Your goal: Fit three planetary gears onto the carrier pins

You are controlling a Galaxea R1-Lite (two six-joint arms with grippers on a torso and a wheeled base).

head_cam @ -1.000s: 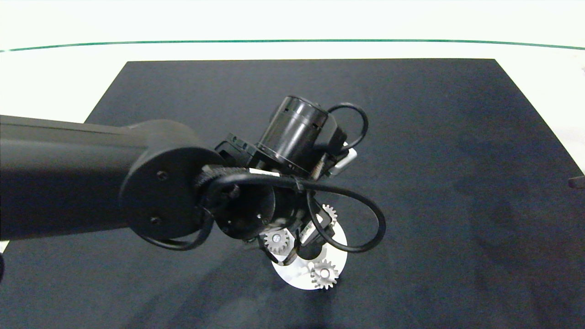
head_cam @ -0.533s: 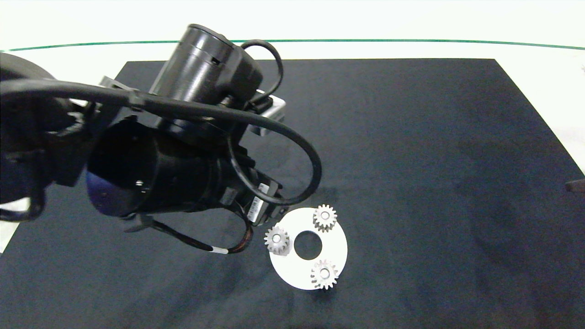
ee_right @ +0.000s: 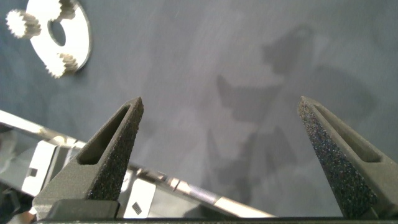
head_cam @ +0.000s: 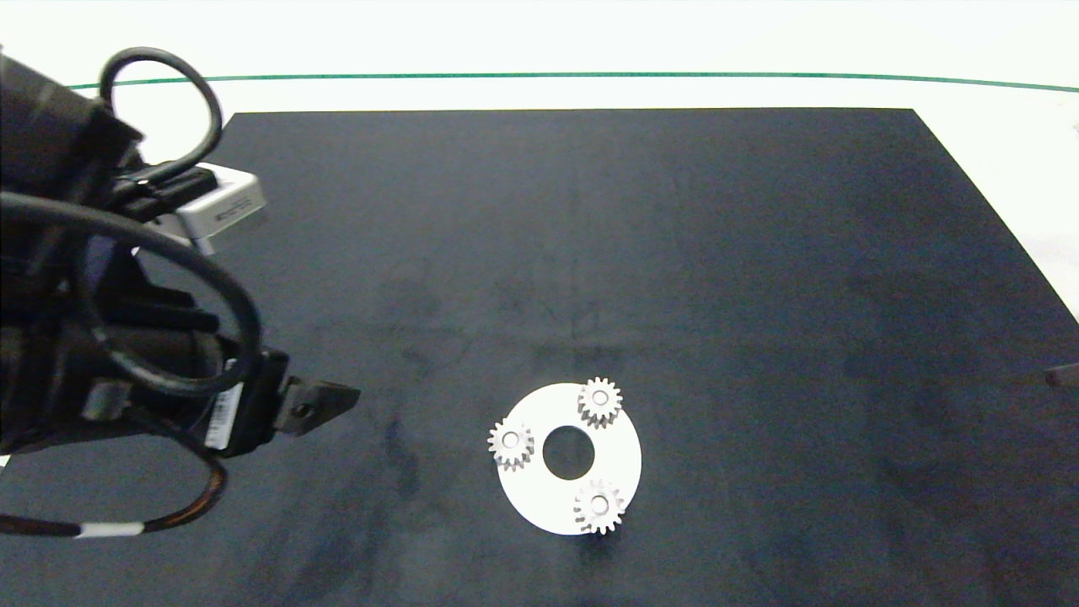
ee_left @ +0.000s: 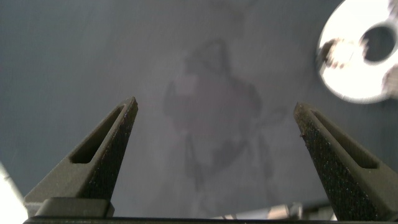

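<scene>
A flat white disc (head_cam: 622, 455) with a round centre hole lies on the black mat. Three small silver gears sit on it: one at the far side (head_cam: 599, 402), one at the left rim (head_cam: 511, 444), one at the near side (head_cam: 599, 507). The carrier pins are covered by the gears; only pale centres show in the bores. My left arm (head_cam: 126, 337) is at the left edge, well clear of the disc (ee_left: 348, 74). Its gripper (ee_left: 214, 106) is open over bare mat and holds nothing. My right gripper (ee_right: 221, 99) is also open and empty, far from the disc (ee_right: 78, 37).
The black mat (head_cam: 759, 253) covers most of the white table (head_cam: 539, 42). A green line (head_cam: 590, 75) runs along the far side. A sliver of the right arm (head_cam: 1064, 373) shows at the right edge. Metal framing (ee_right: 74, 168) lies beyond the mat's edge in the right wrist view.
My left arm has pulled back to the left, from right over the disc to the picture's edge. All three gears stay on the disc.
</scene>
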